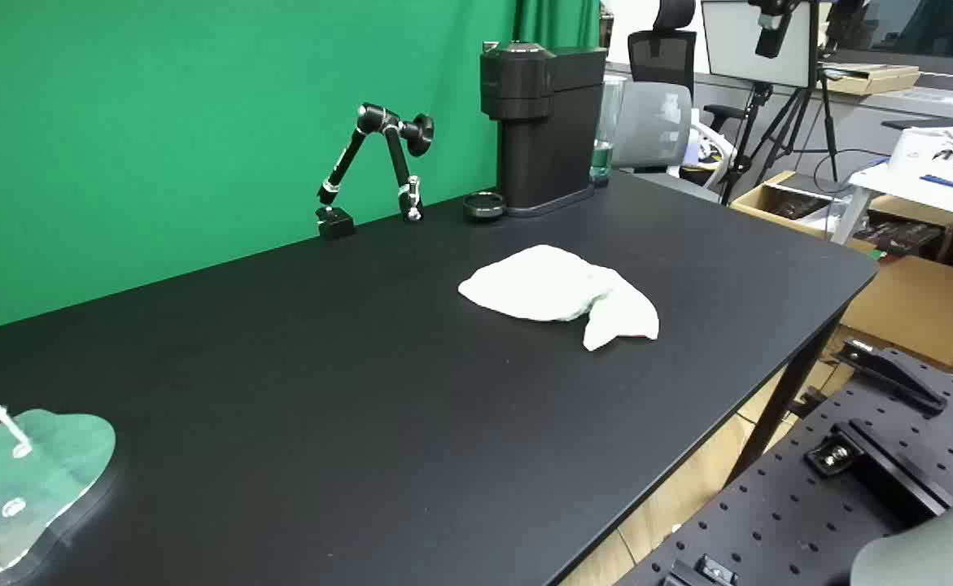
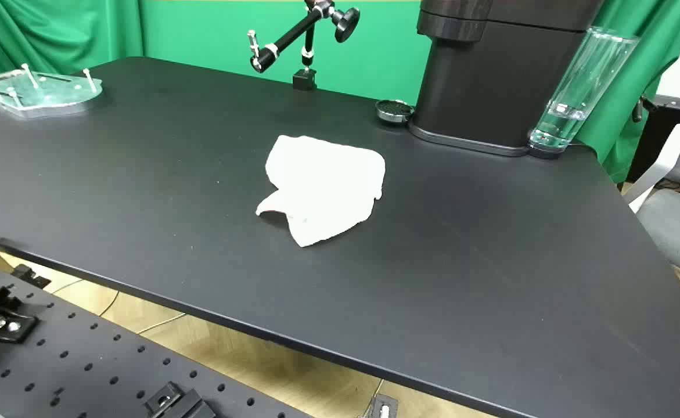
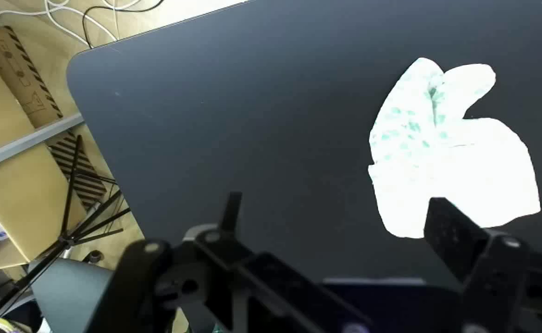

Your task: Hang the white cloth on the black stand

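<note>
The white cloth lies crumpled on the black table. It also shows in an exterior view and at the right of the wrist view, where part of it has a green leaf pattern. The black stand is a jointed arm on a small base at the table's back edge. It also shows in an exterior view and is out of the wrist view. My gripper is open and empty above the table. Its right finger overlaps the cloth's near edge in the wrist view. Only one exterior view shows the gripper.
A black coffee machine with a clear water tank stands at the back. A small round dish sits beside it. A clear plate with white pegs lies on the table. The table ends before a perforated base.
</note>
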